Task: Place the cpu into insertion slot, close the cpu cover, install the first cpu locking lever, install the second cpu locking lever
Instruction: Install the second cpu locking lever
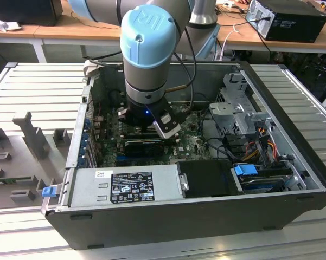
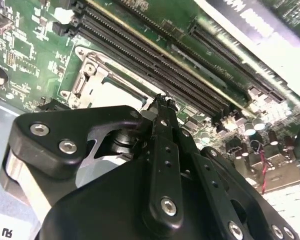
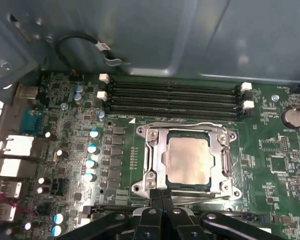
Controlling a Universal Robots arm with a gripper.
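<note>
The fingers point(image 3: 161, 202) are pressed together, grasping nothing, their tips at the near edge of the cpu cover point(image 3: 152, 150). That cover lies flat over the insertion slot point(image 3: 223, 165), the cpu point(image 3: 188, 161) seated square in its window, edges running parallel to the long memory slots point(image 3: 174, 97) beyond, inside the open computer case point(image 1: 293, 114).

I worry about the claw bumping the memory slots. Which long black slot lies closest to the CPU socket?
The last of the four parallel memory slots, the one bordering the cpu cover; the other three lie beyond it.
</note>
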